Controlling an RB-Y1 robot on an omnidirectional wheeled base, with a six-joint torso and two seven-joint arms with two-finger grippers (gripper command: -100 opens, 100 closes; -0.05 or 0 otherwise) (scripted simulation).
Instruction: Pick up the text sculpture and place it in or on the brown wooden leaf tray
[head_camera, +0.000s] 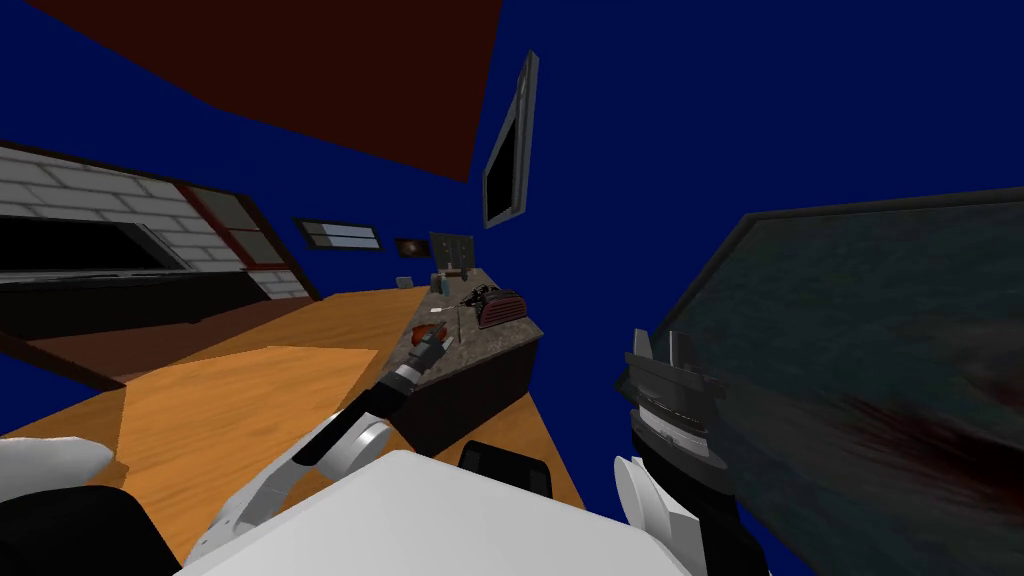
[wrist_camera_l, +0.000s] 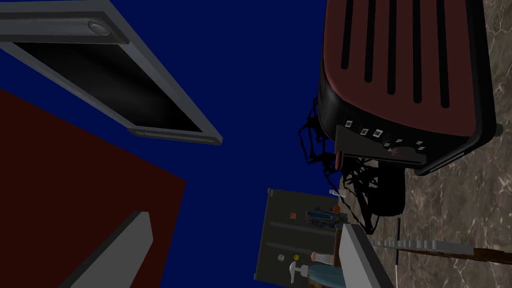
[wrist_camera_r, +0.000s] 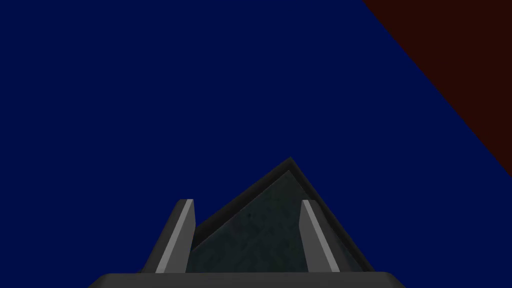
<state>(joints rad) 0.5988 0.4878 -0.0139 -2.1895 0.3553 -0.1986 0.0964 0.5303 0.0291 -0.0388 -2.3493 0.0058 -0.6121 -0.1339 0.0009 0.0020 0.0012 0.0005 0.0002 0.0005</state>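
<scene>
Text sculpture (wrist_camera_l: 345, 170) (black, lettering unreadable) beside red slotted appliance (wrist_camera_l: 405, 65); left jaws spread, right jaws spread.

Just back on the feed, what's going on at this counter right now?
The left gripper is out over the stone-topped counter, fingers open and holding nothing. It points towards a black wiry object beside a dark red slatted appliance. That wiry piece is probably the text sculpture, and it is not yet grasped. The right gripper is raised on the right, open and empty, next to a dark framed panel.
</scene>
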